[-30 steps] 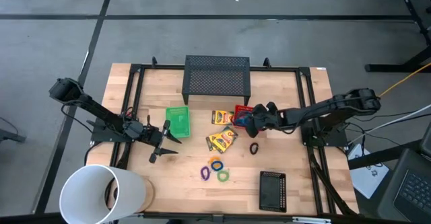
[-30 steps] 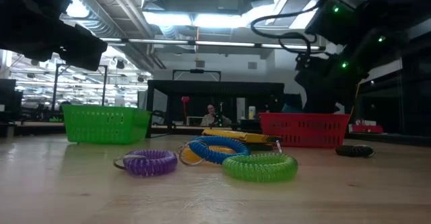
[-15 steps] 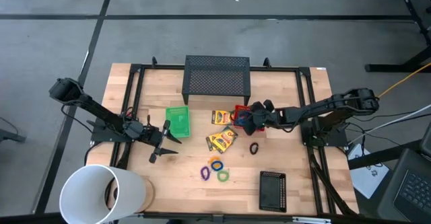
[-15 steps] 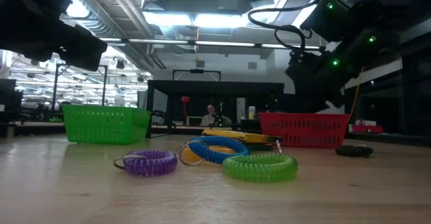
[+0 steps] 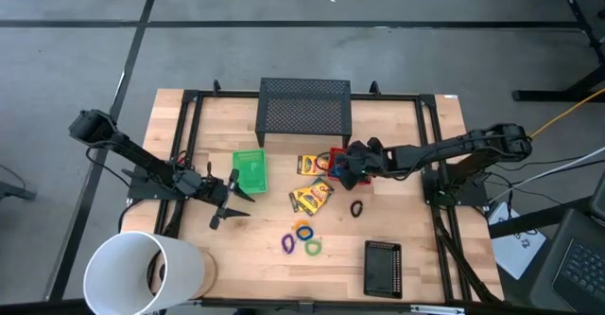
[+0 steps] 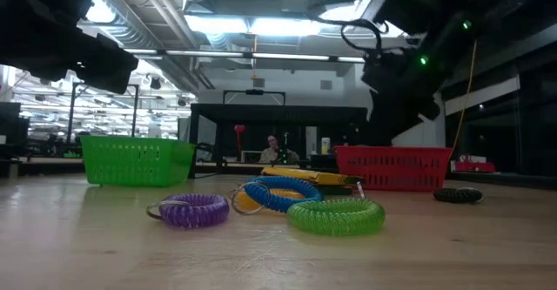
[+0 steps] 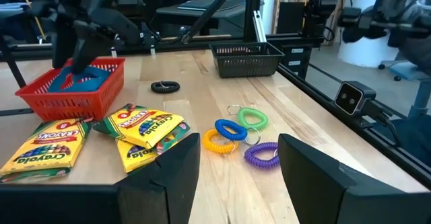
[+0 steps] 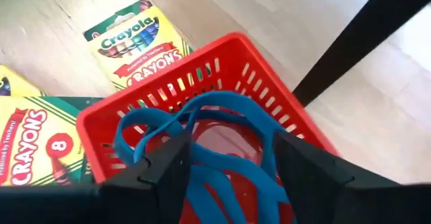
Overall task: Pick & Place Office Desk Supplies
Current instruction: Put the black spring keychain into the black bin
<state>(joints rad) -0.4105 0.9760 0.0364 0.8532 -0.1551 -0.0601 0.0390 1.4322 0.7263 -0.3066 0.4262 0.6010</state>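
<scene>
The blue cord bundle (image 8: pixel 156 120) (image 7: pixel 74 81) lies in the red mesh tray (image 8: pixel 222 56) (image 5: pixel 337 152). My right gripper (image 8: pixel 229 150) (image 5: pixel 352 164) hangs open just above it, one finger on either side, touching nothing. Yellow crayon boxes (image 5: pixel 312 197) (image 7: pixel 145 126) lie flat left of the tray. Purple (image 6: pixel 196 210), blue (image 6: pixel 280 192) and green (image 6: pixel 338 214) rings rest on the wood nearer the front, and a black ring (image 5: pixel 357 207) lies apart. My left gripper (image 5: pixel 241 184) (image 7: pixel 239 157) waits open at the table's left.
A green mesh tray (image 5: pixel 250 170) stands left of the crayon boxes. A black mesh tray (image 5: pixel 383 268) sits at the near right, and a black mesh stand (image 5: pixel 304 107) at the far middle. A big white cylinder (image 5: pixel 142 272) fills the near left corner.
My right gripper has gone a little toward the table's left edge and risen above the red tray. The blue cord bundle that was at its fingers now lies in the tray.
</scene>
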